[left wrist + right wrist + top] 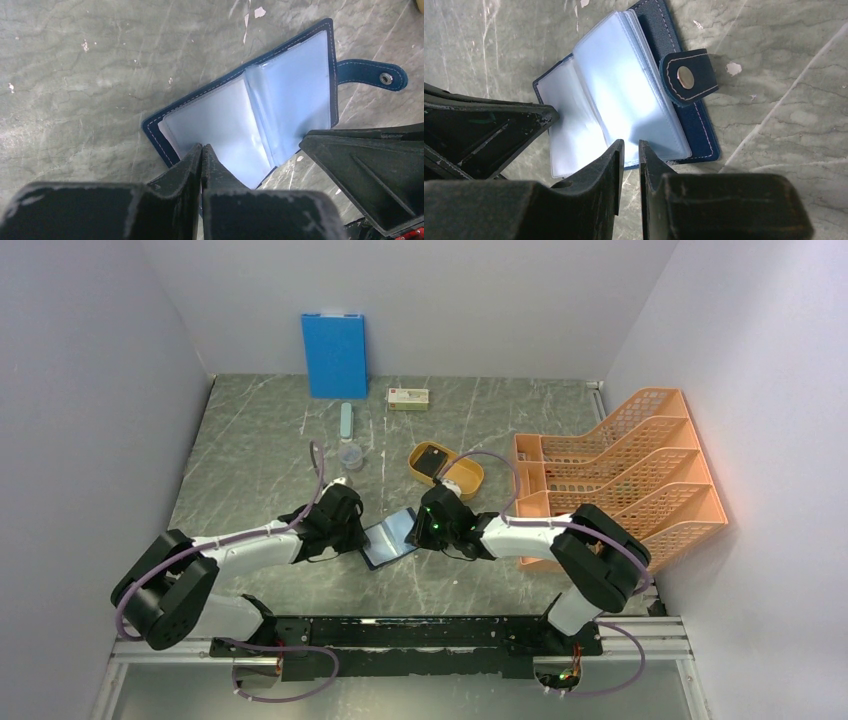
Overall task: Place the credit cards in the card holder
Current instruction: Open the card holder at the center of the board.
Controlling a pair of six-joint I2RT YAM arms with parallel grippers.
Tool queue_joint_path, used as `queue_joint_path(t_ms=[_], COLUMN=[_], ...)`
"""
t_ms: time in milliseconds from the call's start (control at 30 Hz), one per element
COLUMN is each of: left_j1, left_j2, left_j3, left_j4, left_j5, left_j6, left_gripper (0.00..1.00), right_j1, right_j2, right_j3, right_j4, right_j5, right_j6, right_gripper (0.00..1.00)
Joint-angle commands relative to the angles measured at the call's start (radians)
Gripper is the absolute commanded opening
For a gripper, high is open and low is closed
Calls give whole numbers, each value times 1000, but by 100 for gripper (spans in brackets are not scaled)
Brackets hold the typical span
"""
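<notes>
The card holder [390,538] lies open at near centre, between my grippers, and I see no card in its clear sleeves [220,115]. My left gripper [201,148] is pressed shut at its edge. My right gripper [631,146] is barely parted; I cannot tell if it pinches a sleeve. I judge every card is still to load.

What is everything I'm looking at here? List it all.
card holder: one, navy with pale blue sleeves, open between the hands
board: one, bright blue, against back wall
small box: one, cream, back centre
slim object: one, pale teal, before the board
cup: one, clear, beside the slim object
oval tray: one, yellow, centre, dark item inside
file rack: one, orange, right side
table: one, grey marbled, beneath everything
left hand: one, black, shut, at the holder's edge
right hand: one, black, at the holder's other edge
</notes>
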Motion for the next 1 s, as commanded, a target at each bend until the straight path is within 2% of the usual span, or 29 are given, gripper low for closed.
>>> queue_joint_path(t_ms=[0,333,533,700,800,900,967], left_j1=[8,8,8,8,8,8,3], left_j2=[20,176,265,275,216,132,83], left_j3=[-41,71,166,241,265,239,218], left_j4=[-40,20,52,29,-7,-13,-10], left_j5=[46,23,39,36,33,57,74], left_j6=[37,103,106,123,134,133,132], left_gripper=[9,9,9,12,21,35,39], right_j1=[-8,-8,-7,-7,-7,-7,-8], right_j2=[-30,-198,-296,-338,-370,-416,-440], right_j3=[-24,-16,-37,-55,-62,-60,-59], right_j4=[-42,-168,-220,-210,-200,-212,-218], right_j5=[26,63,81,74,74,83,85], right_j6=[-5,-87,-115,-129,-133,-140,-144], right_gripper=[22,34,36,36,37,38,39])
